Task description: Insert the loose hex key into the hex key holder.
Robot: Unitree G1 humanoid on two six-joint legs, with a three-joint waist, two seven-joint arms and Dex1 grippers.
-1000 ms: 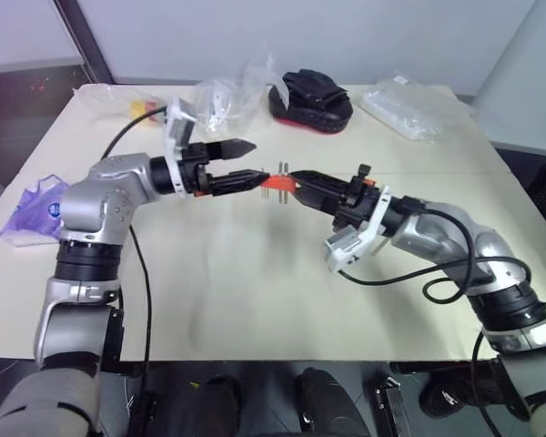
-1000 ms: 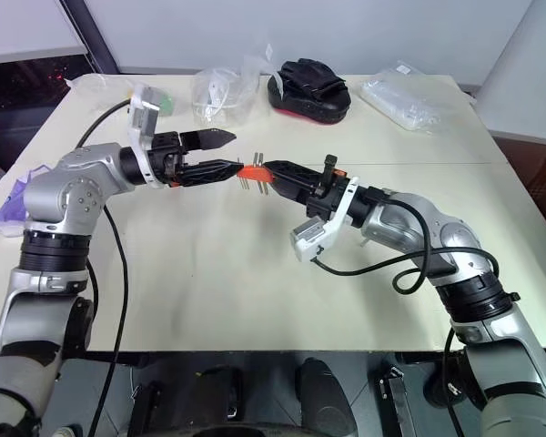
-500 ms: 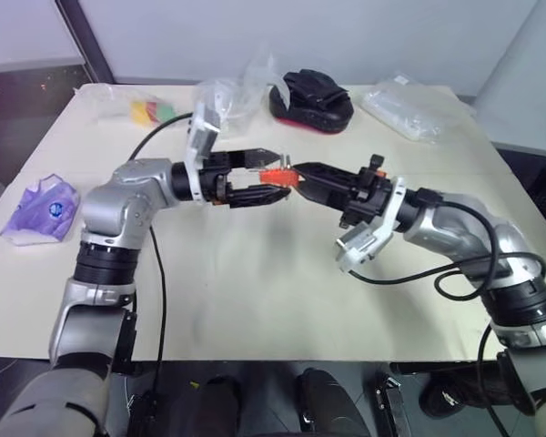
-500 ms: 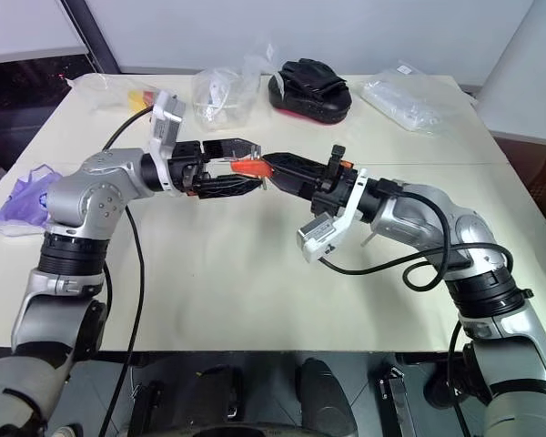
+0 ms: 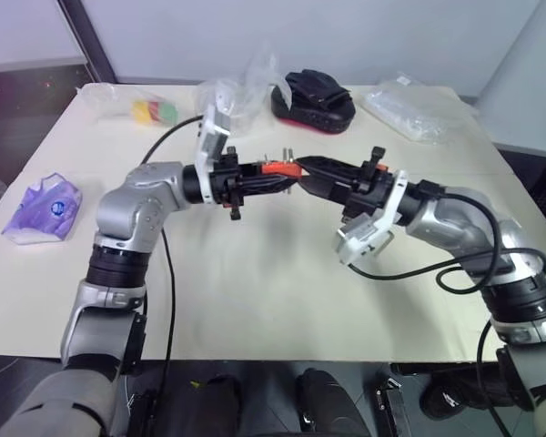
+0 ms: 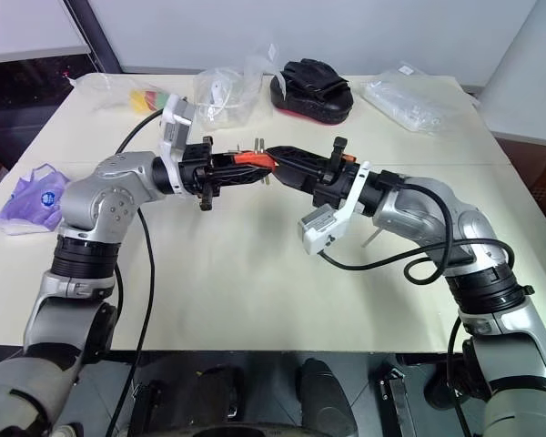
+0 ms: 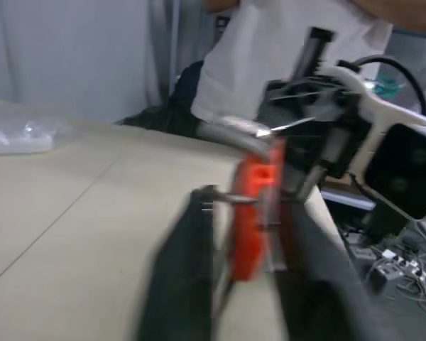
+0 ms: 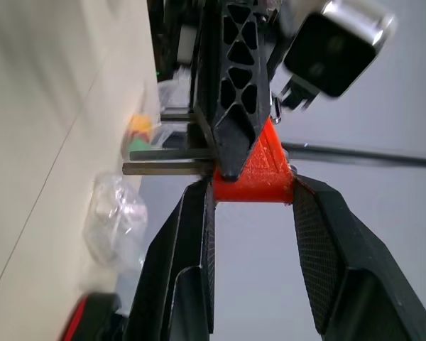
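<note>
The cream table [image 5: 255,291] carries only things pushed to its edges: clear plastic bags [image 5: 409,107] at the far side, a black glove-like item with a red edge [image 5: 314,96], a purple packet [image 5: 41,208] at the robot's left, and small yellow and green pieces [image 5: 155,111] in a bag near the far left corner. The middle is bare, which leaves room for the 2 arms to meet in the air above it.

Both arms reach inward so that the 2 tools face each other tip to tip. The right tool [image 6: 287,167] has its fingers [image 8: 192,277] partly apart and clamped on the hex key holder [image 8: 252,170], the orange-red block, gripping it by its 2 flanks; that hold keeps the block off the table and steady, with its grey keys [image 8: 167,160] sticking out sideways and its slotted face turned toward the other arm.

The left tool [image 5: 287,178] is still closing, its fingertips apart at the holder. In the left wrist view its dark fingers [image 7: 188,270] bracket the orange block, and a thin grey rod [image 7: 224,199] lies crosswise at the tips. I judge this rod to be one of the keys already seated in the holder

The level, opposed pose suits a handover along 1 line: 1 arm holds out the holder, the other takes it over.
</note>
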